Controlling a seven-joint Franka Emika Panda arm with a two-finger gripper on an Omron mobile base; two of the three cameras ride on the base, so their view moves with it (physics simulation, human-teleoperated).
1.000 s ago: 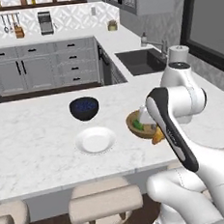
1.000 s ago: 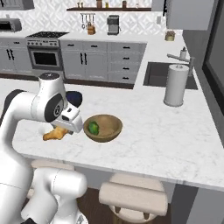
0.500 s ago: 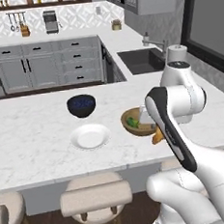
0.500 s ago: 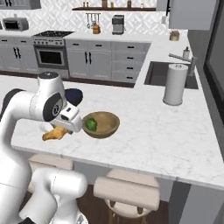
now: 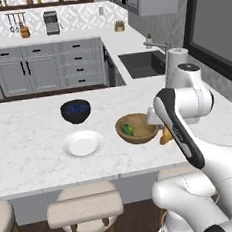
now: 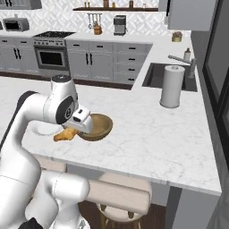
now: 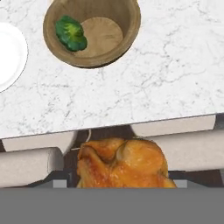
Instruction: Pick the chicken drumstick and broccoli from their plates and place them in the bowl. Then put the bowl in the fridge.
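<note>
Broccoli [image 7: 70, 33] lies in the bowl [image 7: 122, 46] ahead of the pincer [image 7: 124, 181], which clasps the chicken drumstick [image 7: 124, 162]; drumstick drop and fridge remain

The white arm [image 5: 182, 131] bends forward over itself, its gripper [image 7: 124, 183] closed on the chicken drumstick [image 7: 124, 162] (fingertips hidden).

Both base views flank the arm, sharing the bowl [image 5: 137, 128] (hand view looks down closely).
</note>
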